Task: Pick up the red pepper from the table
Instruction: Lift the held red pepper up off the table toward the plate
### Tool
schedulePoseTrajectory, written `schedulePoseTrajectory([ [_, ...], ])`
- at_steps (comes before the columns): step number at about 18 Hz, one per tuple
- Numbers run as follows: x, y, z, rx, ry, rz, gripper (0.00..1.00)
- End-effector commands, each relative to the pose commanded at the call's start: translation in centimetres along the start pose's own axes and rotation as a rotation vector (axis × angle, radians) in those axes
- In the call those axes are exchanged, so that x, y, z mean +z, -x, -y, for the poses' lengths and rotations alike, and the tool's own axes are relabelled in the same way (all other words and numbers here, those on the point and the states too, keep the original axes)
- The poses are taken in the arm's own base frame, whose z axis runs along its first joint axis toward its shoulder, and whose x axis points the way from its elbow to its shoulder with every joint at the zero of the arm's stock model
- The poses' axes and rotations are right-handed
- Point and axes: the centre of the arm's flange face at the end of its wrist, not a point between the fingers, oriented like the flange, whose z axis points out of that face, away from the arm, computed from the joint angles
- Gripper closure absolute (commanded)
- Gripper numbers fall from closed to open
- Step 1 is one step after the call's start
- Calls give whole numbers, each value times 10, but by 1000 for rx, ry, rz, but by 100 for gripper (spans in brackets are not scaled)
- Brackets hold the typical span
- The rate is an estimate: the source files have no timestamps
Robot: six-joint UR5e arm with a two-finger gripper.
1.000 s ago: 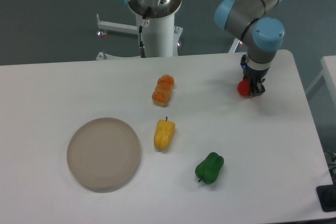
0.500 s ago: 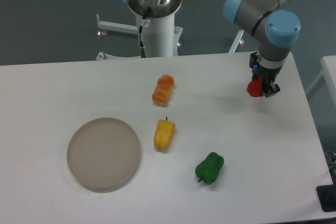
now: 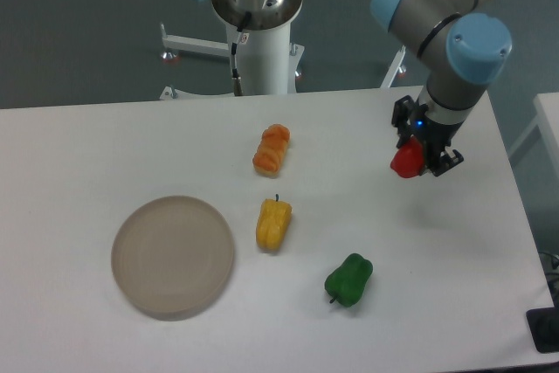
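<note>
One fixed view only; no second view to share ground with. It looks from high in front of my table [image 3: 105, 141], tilted steeply down and facing my base column [image 3: 259, 41], which stands at 12 o'clock beyond the far edge. Set at middle range: nearly the whole tabletop fits, cut off at the 6 and 9 o'clock edges. My upper arm [image 3: 445, 6] enters at 1 o'clock, partly cropped by the top. Dark floor fills the background strip.
</note>
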Motion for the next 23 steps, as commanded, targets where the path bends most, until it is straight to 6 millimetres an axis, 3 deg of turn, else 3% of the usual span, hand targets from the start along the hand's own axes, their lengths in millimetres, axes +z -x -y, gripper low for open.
schedulePoseTrajectory([
  [4,0,11,17,-45,-2,15,71],
  [23,7,10,26,-14,71,16,72],
])
